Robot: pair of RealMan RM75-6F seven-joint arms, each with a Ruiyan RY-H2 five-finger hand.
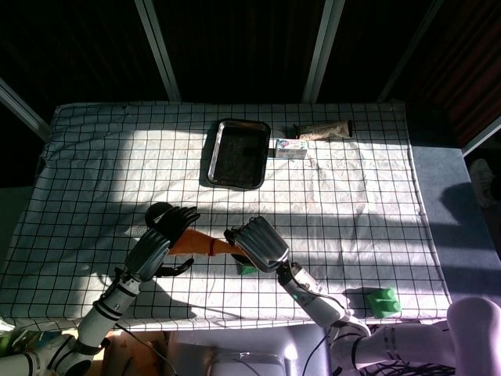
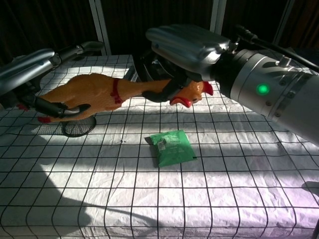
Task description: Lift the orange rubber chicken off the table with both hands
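The orange rubber chicken (image 2: 94, 92) hangs in the air above the table, lying roughly level with its red-combed head to the right. My left hand (image 2: 35, 74) holds its rear body, with fingers (image 2: 60, 107) curled under it and others reaching over the top. My right hand (image 2: 184, 47) grips the neck just behind the head. In the head view the chicken (image 1: 196, 243) shows as an orange strip between the left hand (image 1: 160, 239) and the right hand (image 1: 258, 243). Its feet are partly hidden behind the left hand.
A green packet (image 2: 172, 146) lies on the checked cloth under the chicken's head. A black mesh object (image 2: 79, 127) stands below the chicken's body. At the far side are a dark tray (image 1: 237, 153), a small box (image 1: 290, 147) and a tube (image 1: 325, 131). A green object (image 1: 383, 301) sits near the right front.
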